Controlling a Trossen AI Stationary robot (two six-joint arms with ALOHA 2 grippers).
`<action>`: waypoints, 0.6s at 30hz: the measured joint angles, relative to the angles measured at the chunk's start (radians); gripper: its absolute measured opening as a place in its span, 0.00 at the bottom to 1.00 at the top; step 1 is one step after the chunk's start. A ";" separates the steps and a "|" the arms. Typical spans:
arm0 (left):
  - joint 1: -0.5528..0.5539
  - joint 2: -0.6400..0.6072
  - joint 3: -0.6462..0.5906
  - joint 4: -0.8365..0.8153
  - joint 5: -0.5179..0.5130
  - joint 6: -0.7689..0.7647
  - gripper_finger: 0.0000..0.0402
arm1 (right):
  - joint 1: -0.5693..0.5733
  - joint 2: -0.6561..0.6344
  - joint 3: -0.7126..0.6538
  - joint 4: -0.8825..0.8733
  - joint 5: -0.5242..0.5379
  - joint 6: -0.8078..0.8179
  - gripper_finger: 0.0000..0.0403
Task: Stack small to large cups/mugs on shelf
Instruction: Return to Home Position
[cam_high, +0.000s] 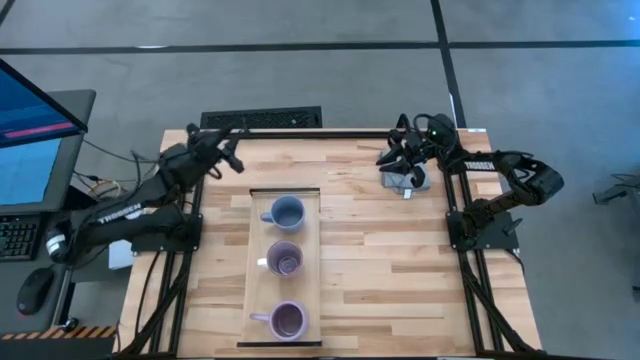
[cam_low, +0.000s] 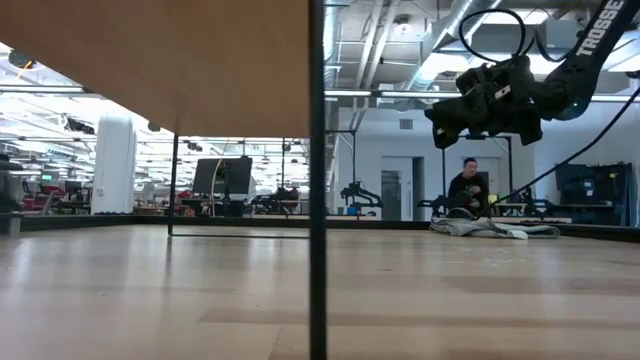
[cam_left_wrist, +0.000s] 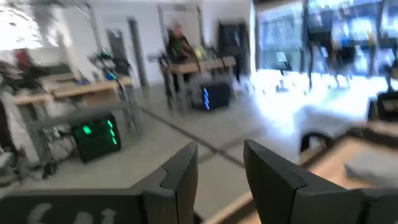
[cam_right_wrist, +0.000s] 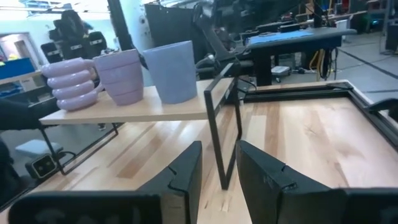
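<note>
The pale wooden shelf (cam_high: 258, 230) stands left of the table's middle, raised on thin dark end frames (cam_right_wrist: 224, 124). Three mugs stand upright on it in a row: a blue-grey one (cam_high: 287, 212) at the far end, a lavender one (cam_high: 285, 258) in the middle, and a ribbed lavender one (cam_high: 288, 320) at the near end. They also show in the right wrist view (cam_right_wrist: 171, 70). My left gripper (cam_high: 232, 152) is open and empty in the air at the far left corner. My right gripper (cam_high: 390, 155) is open and empty above a grey cloth at the far right.
A grey folded cloth (cam_high: 408, 180) lies at the far right of the table, under my right gripper (cam_low: 490, 100). The striped tabletop (cam_high: 400, 270) lies bare to the right of the shelf. A person (cam_low: 468, 185) sits in the room behind the table.
</note>
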 joint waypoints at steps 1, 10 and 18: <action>0.005 -0.039 -0.036 0.034 -0.006 -0.004 0.30 | -0.004 0.000 0.000 0.000 0.000 0.000 0.30; 0.007 -0.355 -0.199 -0.071 0.062 0.011 0.30 | -0.049 0.000 0.000 -0.007 -0.035 0.005 0.30; 0.006 -0.478 -0.267 -0.174 0.119 -0.006 0.30 | -0.055 0.000 0.000 -0.007 -0.053 -0.001 0.30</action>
